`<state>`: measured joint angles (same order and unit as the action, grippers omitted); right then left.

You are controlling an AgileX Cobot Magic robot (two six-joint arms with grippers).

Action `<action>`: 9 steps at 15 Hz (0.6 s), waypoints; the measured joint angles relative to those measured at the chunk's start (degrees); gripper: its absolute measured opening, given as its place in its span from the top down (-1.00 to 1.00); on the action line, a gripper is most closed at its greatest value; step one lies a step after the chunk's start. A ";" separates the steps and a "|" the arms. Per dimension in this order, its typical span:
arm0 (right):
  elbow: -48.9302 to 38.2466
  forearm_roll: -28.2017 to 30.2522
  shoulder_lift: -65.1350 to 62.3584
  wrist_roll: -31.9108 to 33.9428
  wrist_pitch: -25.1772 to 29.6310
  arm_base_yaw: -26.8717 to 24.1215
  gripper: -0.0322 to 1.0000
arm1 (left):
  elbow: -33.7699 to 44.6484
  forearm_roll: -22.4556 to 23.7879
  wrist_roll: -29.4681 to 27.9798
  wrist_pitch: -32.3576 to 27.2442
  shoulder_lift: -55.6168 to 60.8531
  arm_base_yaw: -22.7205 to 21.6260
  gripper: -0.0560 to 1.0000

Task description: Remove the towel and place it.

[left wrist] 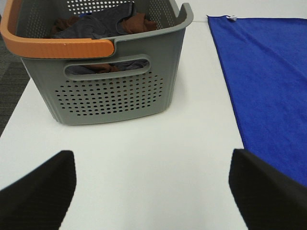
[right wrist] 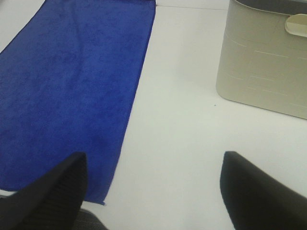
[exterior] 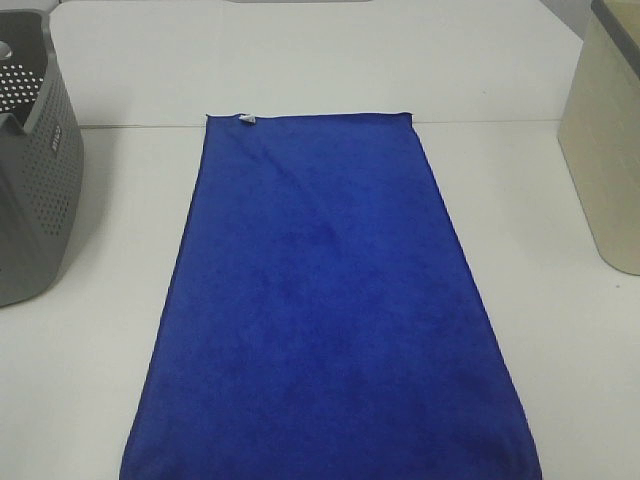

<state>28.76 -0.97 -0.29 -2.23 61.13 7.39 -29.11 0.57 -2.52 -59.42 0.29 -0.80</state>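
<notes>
The royal-blue towel (exterior: 320, 300) lies spread flat on the white table, long side running from the far seam to the near edge, with a small white tag (exterior: 246, 119) at its far left corner. It also shows in the left wrist view (left wrist: 268, 86) and the right wrist view (right wrist: 67, 91). My left gripper (left wrist: 152, 191) is open and empty over bare table between the grey basket and the towel's left edge. My right gripper (right wrist: 153, 191) is open and empty over bare table beside the towel's right edge. Neither gripper shows in the exterior high view.
A grey perforated basket (exterior: 35, 190) with an orange handle (left wrist: 53, 45) stands at the left and holds dark and brown clothes (left wrist: 103, 24). A beige bin (exterior: 610, 140) stands at the right, also in the right wrist view (right wrist: 264, 57). A table seam (exterior: 120, 125) runs across the far side.
</notes>
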 joint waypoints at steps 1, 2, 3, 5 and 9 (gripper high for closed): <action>0.00 0.00 0.00 0.00 0.00 0.00 -0.51 | 0.00 -0.57 0.00 0.00 0.00 0.00 -0.62; 0.00 0.00 0.00 0.00 0.00 0.00 -0.51 | 0.00 -0.57 0.00 0.00 0.00 0.00 -0.62; 0.00 0.00 0.00 0.06 0.00 0.00 -0.51 | 0.00 -0.57 0.00 0.00 0.00 0.00 -0.62; 0.00 0.00 0.00 0.06 0.00 0.00 -0.51 | 0.00 -3.27 0.00 0.00 0.00 0.00 -0.62; 0.00 0.00 0.00 0.11 0.00 0.00 -0.51 | 0.00 -3.38 0.00 0.00 0.00 3.55 -0.62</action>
<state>28.76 -0.97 -0.29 -2.12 61.13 7.39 -29.11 -2.81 -2.52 -59.42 0.29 2.75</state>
